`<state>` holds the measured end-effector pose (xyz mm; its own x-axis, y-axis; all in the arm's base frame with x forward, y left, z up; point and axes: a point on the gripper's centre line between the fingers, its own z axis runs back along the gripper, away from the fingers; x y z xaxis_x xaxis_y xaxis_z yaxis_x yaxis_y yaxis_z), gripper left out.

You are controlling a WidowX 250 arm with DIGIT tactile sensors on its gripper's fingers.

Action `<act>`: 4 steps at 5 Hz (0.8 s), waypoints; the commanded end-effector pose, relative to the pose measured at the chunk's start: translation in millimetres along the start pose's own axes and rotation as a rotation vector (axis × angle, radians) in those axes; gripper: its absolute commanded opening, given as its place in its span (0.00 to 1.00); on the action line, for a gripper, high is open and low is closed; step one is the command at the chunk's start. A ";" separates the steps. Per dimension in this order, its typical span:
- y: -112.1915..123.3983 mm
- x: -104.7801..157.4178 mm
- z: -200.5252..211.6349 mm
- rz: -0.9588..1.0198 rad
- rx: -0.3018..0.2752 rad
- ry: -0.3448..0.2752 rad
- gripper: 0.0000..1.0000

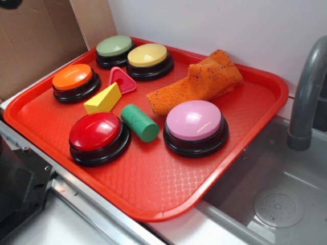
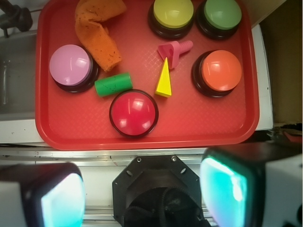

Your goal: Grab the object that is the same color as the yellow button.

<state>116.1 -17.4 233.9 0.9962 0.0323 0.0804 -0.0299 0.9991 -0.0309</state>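
Observation:
The small yellow wedge block (image 1: 103,98) (image 2: 164,79) lies on the red tray (image 1: 153,189) (image 2: 208,127), between the orange button and the red button. The yellow button (image 1: 148,56) (image 2: 173,13) stands at the tray's far side beside the green-topped button. My gripper (image 2: 142,194) is high above the near edge of the tray, over the robot's black base, well short of the wedge. It is open, its two pads wide apart with nothing between them. The exterior view does not show the gripper.
On the tray also stand a green-topped button (image 1: 114,47), orange button (image 1: 73,77), red button (image 1: 95,131) and pink button (image 1: 194,120). A pink triangular piece (image 1: 121,80), a green cylinder (image 1: 139,122) and an orange cloth (image 1: 199,81) lie among them. A sink with a grey faucet (image 1: 306,97) is to the right.

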 end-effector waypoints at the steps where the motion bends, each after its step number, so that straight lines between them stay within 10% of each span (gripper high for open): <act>1: 0.0 0.0 0.0 0.000 0.000 0.000 1.00; 2: 14.3 12.5 -28.9 0.063 0.072 0.003 1.00; 4: 42.7 42.7 -87.9 0.193 0.015 -0.066 1.00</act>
<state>159.7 22.8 142.6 0.9700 0.2194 0.1045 -0.2184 0.9756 -0.0215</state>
